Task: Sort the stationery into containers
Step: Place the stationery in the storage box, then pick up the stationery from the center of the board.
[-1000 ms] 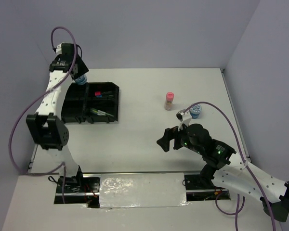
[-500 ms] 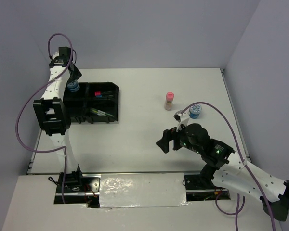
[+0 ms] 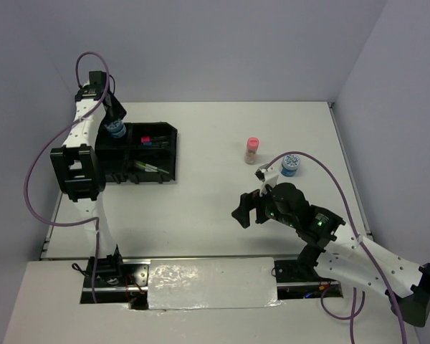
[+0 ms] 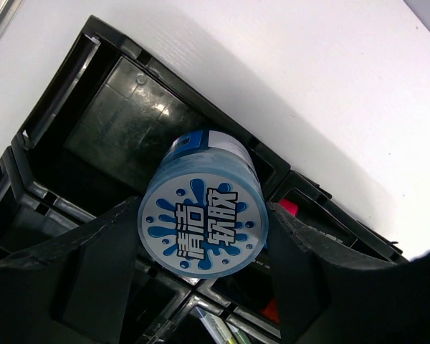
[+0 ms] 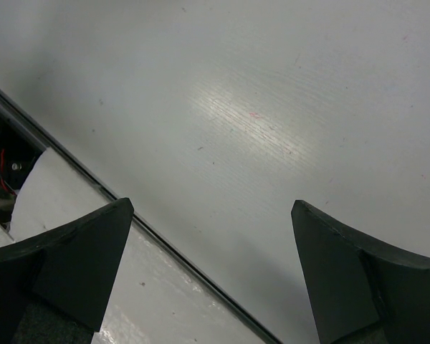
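My left gripper [image 4: 201,251] is clamped on a blue-white tin [image 4: 204,215]. The fingers [image 4: 86,265] sit on opposite sides of its round wall, and the printed lid faces up at the wrist. The tin hangs over the far-left corner compartment of the black tray [image 4: 50,122]. That compartment looks bare, and I can't tell how far the tin is off its floor. My read on handling: it's rigid and light, with a smooth curved wall, so probably slippery. It'll twist or squirt out if pinched off-centre, so I'd take it across the full diameter at mid-height, not by the lid alone, which may just be pressed on. I'd release low, since a round body can roll or hang up on a ridge. My right gripper [image 5: 211,236] is spread wide with nothing in it, over bare table well right of the tray. The second tin [image 3: 290,165] and pink-capped bottle [image 3: 252,150] stand well right of the tray, bottle nearer. The bottle looks tall and tippy, so I'd grip the body below the cap. Markers [image 3: 146,140] and pens [image 3: 147,168] lie in the tray's right-hand compartments.
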Controlling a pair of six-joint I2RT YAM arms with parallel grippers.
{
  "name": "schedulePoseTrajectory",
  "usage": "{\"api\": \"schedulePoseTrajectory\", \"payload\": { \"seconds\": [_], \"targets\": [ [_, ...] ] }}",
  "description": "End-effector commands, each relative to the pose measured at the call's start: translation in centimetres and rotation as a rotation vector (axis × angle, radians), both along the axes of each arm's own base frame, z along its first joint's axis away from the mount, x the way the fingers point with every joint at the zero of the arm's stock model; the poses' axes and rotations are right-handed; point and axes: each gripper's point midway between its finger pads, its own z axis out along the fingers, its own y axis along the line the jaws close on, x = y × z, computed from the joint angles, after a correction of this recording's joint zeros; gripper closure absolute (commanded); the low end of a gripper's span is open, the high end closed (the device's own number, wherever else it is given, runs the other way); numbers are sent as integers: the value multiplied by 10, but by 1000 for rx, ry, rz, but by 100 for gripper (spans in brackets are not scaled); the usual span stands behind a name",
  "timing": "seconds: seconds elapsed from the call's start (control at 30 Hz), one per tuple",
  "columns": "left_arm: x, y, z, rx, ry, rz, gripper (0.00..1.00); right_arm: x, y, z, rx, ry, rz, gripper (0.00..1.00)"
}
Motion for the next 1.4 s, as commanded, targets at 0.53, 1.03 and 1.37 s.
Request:
{"api": "schedulePoseTrajectory", "payload": {
  "seconds": [0.53,1.03,1.37],
  "targets": [
    [10,-13,21,-13,-55,-34,1,17,3,15,-2,-24,-62,0],
    [-103,-103,139,-8,-221,-393,1,149,-124,2,-148,108,-772,0],
    [-220,-116,87,27,-353,-516,1,221,-190,-29,-310,222,-954,0]
  ]
}}
